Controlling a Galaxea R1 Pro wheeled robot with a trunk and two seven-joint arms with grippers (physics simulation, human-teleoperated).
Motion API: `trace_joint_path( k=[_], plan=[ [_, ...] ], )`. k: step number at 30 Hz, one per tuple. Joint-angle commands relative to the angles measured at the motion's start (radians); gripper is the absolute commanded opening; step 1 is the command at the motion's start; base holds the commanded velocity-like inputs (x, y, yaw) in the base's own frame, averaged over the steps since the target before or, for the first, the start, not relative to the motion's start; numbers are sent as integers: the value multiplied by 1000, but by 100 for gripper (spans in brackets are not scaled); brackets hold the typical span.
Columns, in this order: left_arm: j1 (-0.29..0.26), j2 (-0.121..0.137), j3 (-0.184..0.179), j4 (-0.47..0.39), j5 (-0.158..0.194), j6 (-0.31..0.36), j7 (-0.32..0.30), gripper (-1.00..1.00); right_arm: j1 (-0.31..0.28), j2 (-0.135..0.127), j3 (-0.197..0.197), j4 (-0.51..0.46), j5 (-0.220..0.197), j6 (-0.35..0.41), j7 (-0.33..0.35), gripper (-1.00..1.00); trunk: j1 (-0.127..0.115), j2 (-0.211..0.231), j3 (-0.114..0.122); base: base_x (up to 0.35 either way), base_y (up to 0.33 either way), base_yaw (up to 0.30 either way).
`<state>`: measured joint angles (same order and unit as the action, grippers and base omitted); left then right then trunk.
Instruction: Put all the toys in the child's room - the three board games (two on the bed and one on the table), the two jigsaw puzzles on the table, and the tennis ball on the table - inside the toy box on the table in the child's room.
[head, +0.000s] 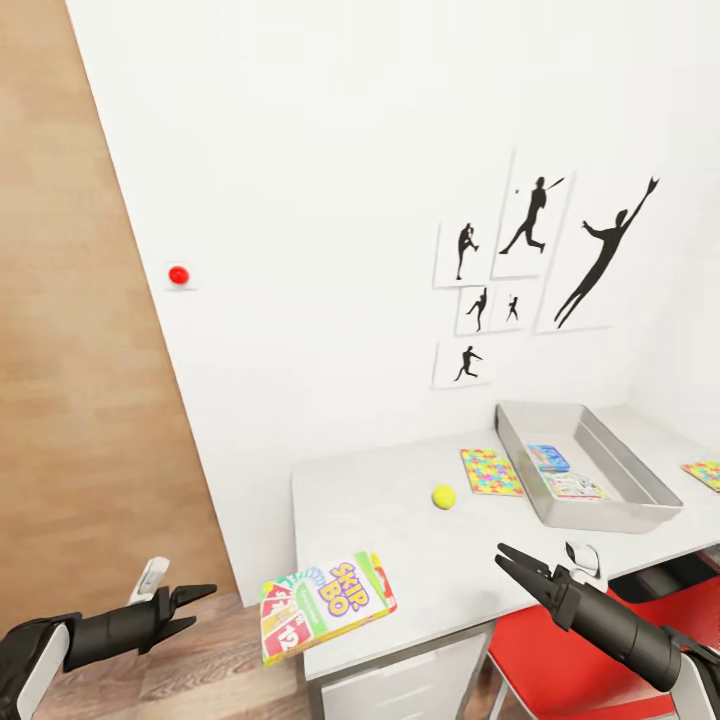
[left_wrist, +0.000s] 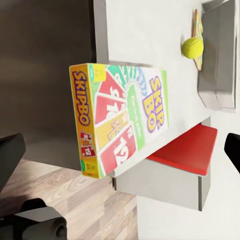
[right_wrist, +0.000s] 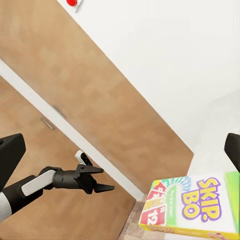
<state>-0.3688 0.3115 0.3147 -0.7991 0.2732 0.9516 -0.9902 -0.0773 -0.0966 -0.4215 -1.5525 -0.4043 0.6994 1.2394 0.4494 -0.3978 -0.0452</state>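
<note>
A white-green board game (head: 327, 606) with a red strip, printed Skip-Bo, lies on the near left corner of the table (head: 400, 540), hanging over the edge; it also shows in the wrist views (left_wrist: 120, 120) (right_wrist: 195, 207). My left gripper (head: 203, 606) is open just left of it, off the table, touching nothing. My right gripper (head: 500, 558) is open over the table's front edge, right of the box. The grey toy box (head: 610, 517) holds a blue board game (head: 548, 457) and a white one (head: 573, 487). The tennis ball (head: 444, 496) and one jigsaw puzzle (head: 491, 471) lie left of it, another jigsaw puzzle (head: 705, 473) to its right.
A red chair (head: 560, 650) stands under the table's front, beside a white drawer unit (head: 400, 685). A wooden door (head: 80, 350) fills the left. The white wall behind carries black silhouette pictures (head: 520, 270) and a red button (head: 178, 274).
</note>
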Motion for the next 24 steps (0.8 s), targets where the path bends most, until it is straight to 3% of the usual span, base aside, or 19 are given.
trace_joint_path(
  k=[1, 11, 20, 24],
  plan=[
    [-1, 0, 1, 0, -1, 4, -7, 100, -1, 0, 0, 0, -4, 8, 1, 100, 1, -2, -2, 0, -62, 0],
    [-1, 1, 1, 0, -6, 2, -92, 100, -1, 0, 1, 0, -4, 7, 0, 100, 1, -2, -2, 0, -21, 0],
    [-1, 2, 0, -1, -8, 1, -111, 100, -1, 0, 1, 0, -5, 6, 1, 100, 1, -2, -2, 0, -2, 0],
    [-1, 2, 1, -1, -8, 1, -112, 100, -1, 0, 1, 0, -5, 6, 1, 100, 16, -30, -15, 0, 0, 0]
  ],
)
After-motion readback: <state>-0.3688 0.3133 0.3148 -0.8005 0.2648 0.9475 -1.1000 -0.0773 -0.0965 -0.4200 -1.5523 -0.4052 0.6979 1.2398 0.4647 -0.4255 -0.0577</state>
